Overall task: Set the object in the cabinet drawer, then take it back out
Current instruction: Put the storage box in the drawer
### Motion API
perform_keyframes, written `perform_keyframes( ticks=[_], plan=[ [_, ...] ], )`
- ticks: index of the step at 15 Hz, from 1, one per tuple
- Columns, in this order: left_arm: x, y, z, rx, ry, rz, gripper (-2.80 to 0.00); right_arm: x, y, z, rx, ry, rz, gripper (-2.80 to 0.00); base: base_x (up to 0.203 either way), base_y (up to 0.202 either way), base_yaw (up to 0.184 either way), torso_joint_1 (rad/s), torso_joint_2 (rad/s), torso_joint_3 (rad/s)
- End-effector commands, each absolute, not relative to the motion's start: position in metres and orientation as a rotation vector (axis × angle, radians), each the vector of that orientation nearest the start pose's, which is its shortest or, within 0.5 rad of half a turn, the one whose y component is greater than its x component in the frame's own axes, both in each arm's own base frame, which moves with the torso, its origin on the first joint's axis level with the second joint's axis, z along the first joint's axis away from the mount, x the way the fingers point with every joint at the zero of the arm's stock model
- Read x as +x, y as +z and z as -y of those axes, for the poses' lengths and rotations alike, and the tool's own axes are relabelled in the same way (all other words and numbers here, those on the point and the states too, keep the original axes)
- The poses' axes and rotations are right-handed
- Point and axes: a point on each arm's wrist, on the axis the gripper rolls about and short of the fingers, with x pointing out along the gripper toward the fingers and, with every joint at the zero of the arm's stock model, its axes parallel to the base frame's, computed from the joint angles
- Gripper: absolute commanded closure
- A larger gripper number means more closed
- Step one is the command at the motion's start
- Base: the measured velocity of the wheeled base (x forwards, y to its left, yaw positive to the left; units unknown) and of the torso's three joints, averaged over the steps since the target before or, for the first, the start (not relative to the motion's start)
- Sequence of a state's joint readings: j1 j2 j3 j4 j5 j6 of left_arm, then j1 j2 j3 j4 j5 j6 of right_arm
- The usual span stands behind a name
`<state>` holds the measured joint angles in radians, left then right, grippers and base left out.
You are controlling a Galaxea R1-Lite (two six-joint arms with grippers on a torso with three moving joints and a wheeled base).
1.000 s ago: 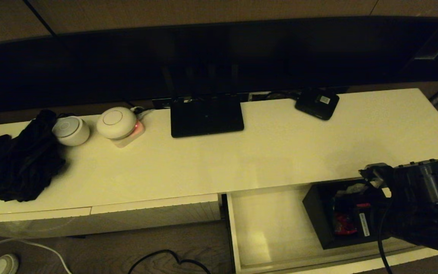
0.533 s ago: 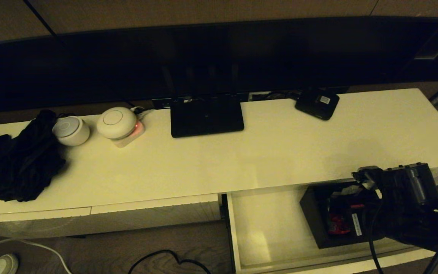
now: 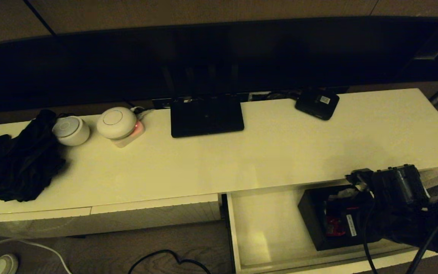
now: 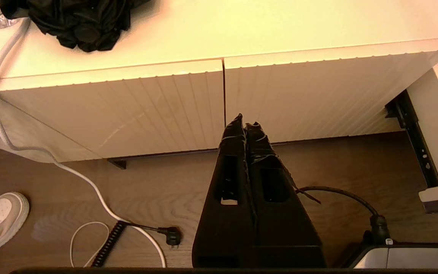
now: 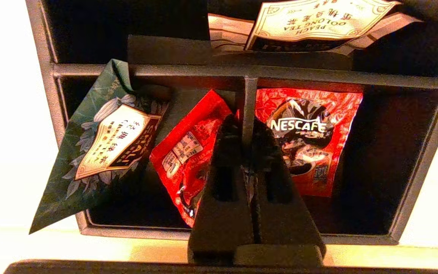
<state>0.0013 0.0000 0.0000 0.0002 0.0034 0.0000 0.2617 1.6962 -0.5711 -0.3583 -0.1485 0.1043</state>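
Lining the dim room, cream tabletop (image 3: 280,152) unchanged; right gripper (image 5: 244,131), jaws clamped on organiser box (image 3: 314,213) divider, shifted it leftward in drawer (image 3: 264,228); left gripper (image 4: 245,122) jaws closed, empty.

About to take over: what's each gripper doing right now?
Left gripper: shut, empty, parked before the cabinet front.
Right gripper: shut on the organiser box divider, inside the open drawer.

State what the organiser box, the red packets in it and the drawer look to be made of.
Organiser box: matte black, thin straight dividers, probably plastic or coated board. Red packets: crinkled glossy printed foil or film. Drawer: smooth cream-white panels, likely painted or laminated board; cannot tell which.
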Motion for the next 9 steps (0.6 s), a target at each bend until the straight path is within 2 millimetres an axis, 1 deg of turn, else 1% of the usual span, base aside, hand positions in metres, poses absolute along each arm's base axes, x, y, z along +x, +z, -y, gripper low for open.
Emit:
perform_keyframes(
  ticks=[1, 4, 9],
  plan=[
    [-0.0226, 0.0746, -0.0001, 0.0, 0.006, -0.003, 0.0, 0.2519, 0.097, -0.0642, -0.058, 0.067, -0.764, 0.0, 0.0, 0.0, 0.0, 0.0, 0.0, 0.0],
    [-0.0226, 0.0746, -0.0001, 0.0, 0.006, -0.003, 0.0, 0.2574, 0.0943, -0.0658, -0.049, 0.074, -0.74, 0.0, 0.0, 0.0, 0.0, 0.0, 0.0, 0.0],
    [-0.0226, 0.0746, -0.0001, 0.0, 0.005, -0.003, 0.0, 0.2583, 0.0875, -0.0661, -0.053, 0.076, -0.765, 0.0, 0.0, 0.0, 0.0, 0.0, 0.0, 0.0]
  ],
)
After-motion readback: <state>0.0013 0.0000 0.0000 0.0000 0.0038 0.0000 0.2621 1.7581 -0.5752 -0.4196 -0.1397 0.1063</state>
